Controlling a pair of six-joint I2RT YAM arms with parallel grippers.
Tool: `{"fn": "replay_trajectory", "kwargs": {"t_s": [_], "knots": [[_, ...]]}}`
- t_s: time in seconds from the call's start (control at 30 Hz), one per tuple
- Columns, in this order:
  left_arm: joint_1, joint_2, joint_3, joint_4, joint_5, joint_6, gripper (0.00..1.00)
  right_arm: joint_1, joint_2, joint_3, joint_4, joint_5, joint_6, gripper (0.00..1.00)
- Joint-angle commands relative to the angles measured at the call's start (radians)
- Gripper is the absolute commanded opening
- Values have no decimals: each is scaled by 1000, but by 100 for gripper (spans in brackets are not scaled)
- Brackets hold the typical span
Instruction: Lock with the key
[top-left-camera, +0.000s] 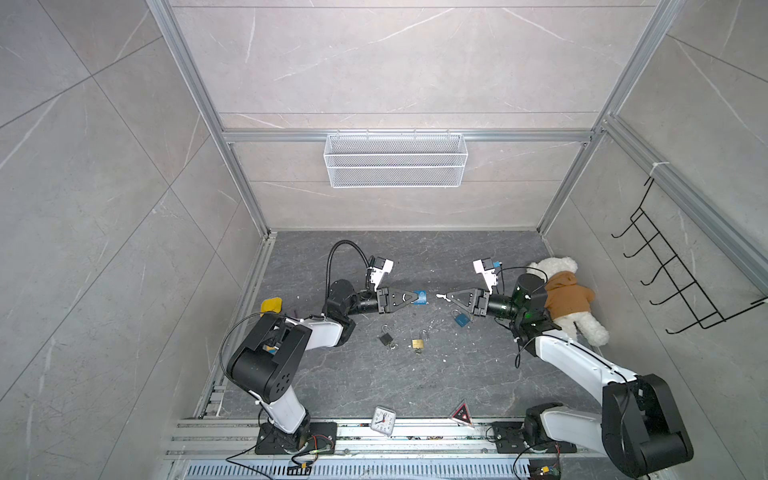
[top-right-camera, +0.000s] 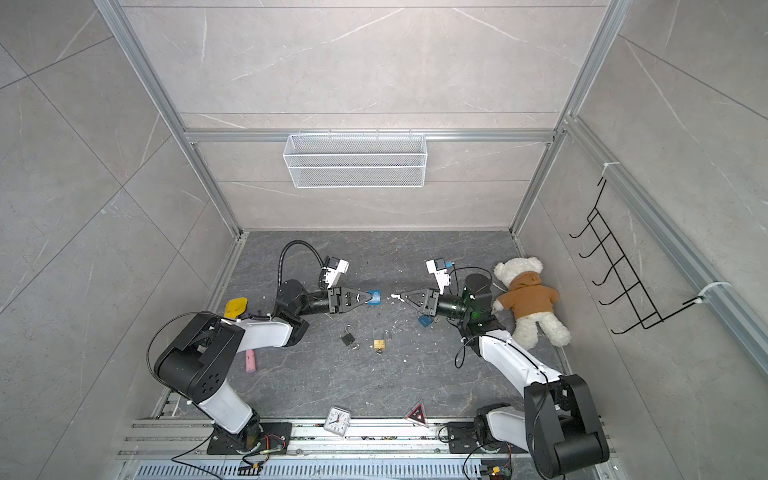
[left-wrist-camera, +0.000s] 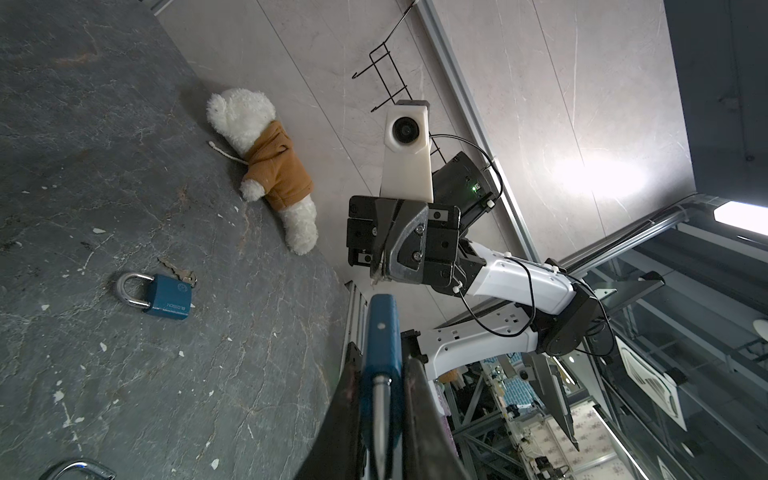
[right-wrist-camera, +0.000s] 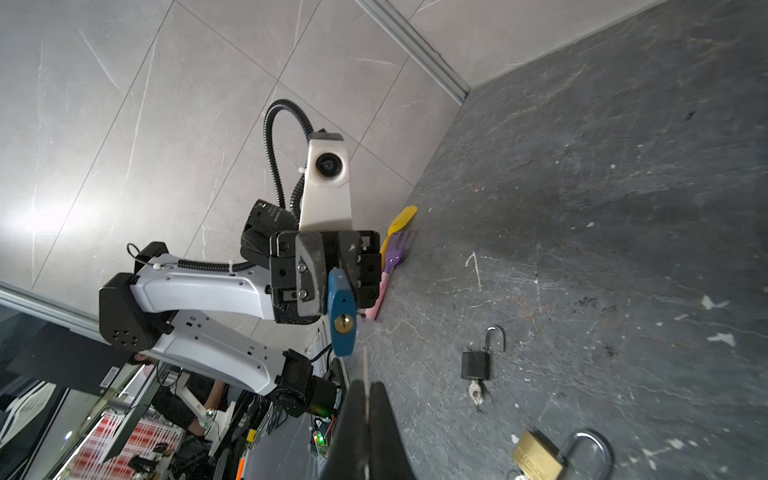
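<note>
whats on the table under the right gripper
A loose blue padlock lies there, a spare key beside it. The right gripper covers part of it in a top view; its keyhole is hidden.

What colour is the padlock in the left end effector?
Blue; the held padlock shows best in the right wrist view.

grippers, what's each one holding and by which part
Left gripper: the blue padlock, fingers clamped on its shackle end, keyhole end sticking out. Right gripper: a key, pinched at its head end, blade sticking out toward the padlock.
</note>
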Motion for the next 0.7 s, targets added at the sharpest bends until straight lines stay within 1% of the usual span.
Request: {"fn": "replay_trajectory", "kwargs": {"t_s": [0.0,0.07,0.2,0.23,0.3,0.37,0.4,0.47,0.53,0.67], "knots": [[-22,-11,47,-132,-7,122,0,-31,-32,-10,-132,81,-46,0],[-59,-10,87,-313,-10,233,0,-47,-35,-16,-167,122,-55,0],[-162,6,219,-813,-68,563,0,-56,-15,-7,-250,182,-67,0],[-182,24,256,-906,-85,617,0,-57,-11,-3,-284,204,-69,0],[-201,72,316,-1016,-82,671,0,-56,-1,11,-376,249,-89,0],[-206,129,364,-1070,-52,692,0,-57,-16,-2,-416,307,-114,0],[-211,163,395,-1109,-32,711,0,-57,-29,-12,-440,347,-123,0],[-224,215,454,-1198,-6,764,0,-57,-41,-23,-477,388,-146,0],[-249,260,515,-1304,-16,830,0,-57,-49,-45,-479,404,-151,0],[-273,337,601,-1434,-33,891,0,-56,-68,-116,-431,447,-118,0]]}}
